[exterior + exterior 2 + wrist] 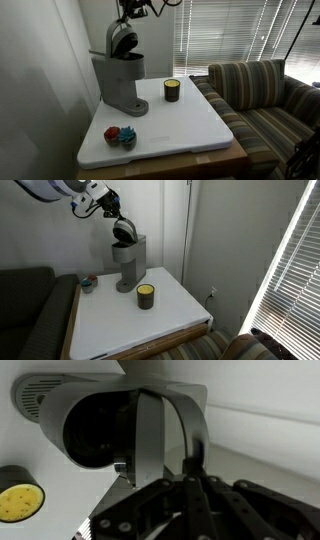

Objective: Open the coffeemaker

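Claw [192,478]: fingers drawn together, nothing clamped between them. It is seen in the wrist view just beside the silver lid handle [150,435]; contact cannot be confirmed.

Coffeemaker [120,82]: stood at a back corner of the white counter [190,125], with its lid [122,42] raised and tilted back.

Candle jar [172,90]: set near the machine, apart from it.

Risks judged: the handle is not gripped, so it could be slipped off and the lid dropped shut. The tall body could be tipped by excess force.
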Motion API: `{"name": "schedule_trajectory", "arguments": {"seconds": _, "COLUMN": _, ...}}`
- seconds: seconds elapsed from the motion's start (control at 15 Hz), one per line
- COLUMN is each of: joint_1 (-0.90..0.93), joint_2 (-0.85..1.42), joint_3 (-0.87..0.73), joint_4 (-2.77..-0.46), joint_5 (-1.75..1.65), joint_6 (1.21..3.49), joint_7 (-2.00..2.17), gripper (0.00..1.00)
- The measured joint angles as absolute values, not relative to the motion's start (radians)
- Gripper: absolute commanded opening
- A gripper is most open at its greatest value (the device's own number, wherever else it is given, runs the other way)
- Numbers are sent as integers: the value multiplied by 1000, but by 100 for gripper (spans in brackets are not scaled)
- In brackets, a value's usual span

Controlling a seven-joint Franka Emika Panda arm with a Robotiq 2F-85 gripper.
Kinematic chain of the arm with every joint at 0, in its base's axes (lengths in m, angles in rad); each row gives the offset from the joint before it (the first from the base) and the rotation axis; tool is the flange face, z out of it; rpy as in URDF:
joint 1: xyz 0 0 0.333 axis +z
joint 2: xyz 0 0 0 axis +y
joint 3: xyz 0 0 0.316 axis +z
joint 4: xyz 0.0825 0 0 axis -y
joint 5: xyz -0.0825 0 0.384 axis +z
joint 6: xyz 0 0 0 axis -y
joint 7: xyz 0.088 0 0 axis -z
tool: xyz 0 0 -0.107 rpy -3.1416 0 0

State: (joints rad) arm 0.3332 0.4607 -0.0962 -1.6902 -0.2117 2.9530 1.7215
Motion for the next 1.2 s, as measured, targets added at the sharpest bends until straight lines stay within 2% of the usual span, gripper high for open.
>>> {"name": "schedule_trajectory", "arguments": {"seconds": 1.2, "joint_1": 332, "joint_2": 517, "joint_3": -101, "joint_4": -1618, "joint_5": -211, "joint_6": 2988, "joint_7": 1766, "gripper": 0}}
